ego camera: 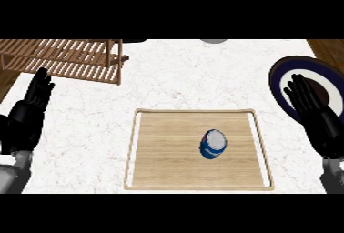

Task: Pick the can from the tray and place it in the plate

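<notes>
A blue and white can stands upright on the wooden tray, a little right of the tray's middle. The dark blue plate with a white ring lies at the right edge of the counter, partly cut off by the view. My right hand is open, fingers straight, over the plate's near part and right of the tray, apart from the can. Fingers up and open, my left hand rests at the left edge.
A slatted wooden rack stands at the back left on the white marble counter. A grey round object shows at the back edge. Brown floor shows past the counter's left and right corners.
</notes>
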`<action>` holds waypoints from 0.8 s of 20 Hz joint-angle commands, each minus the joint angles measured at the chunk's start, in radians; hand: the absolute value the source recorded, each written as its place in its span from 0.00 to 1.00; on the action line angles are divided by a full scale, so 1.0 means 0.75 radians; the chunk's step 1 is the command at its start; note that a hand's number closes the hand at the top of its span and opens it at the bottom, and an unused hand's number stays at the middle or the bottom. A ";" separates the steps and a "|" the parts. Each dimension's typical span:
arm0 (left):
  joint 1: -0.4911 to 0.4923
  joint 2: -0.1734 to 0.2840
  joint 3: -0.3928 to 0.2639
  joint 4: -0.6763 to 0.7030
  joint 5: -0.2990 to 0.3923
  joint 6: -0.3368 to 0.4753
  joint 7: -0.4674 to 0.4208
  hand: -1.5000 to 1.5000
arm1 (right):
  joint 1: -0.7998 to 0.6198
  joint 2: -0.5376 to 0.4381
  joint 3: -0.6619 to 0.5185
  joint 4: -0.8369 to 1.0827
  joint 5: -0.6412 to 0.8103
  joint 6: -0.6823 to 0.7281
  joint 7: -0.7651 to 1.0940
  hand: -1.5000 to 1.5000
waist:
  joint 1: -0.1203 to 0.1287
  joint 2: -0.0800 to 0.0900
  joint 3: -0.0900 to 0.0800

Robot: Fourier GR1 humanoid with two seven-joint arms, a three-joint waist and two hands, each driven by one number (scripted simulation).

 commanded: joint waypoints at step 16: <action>0.186 -0.338 -0.161 0.194 0.143 -0.179 0.114 0.50 | 0.300 0.143 -0.096 -0.384 0.506 -0.715 -0.077 0.00 | -0.041 0.022 0.000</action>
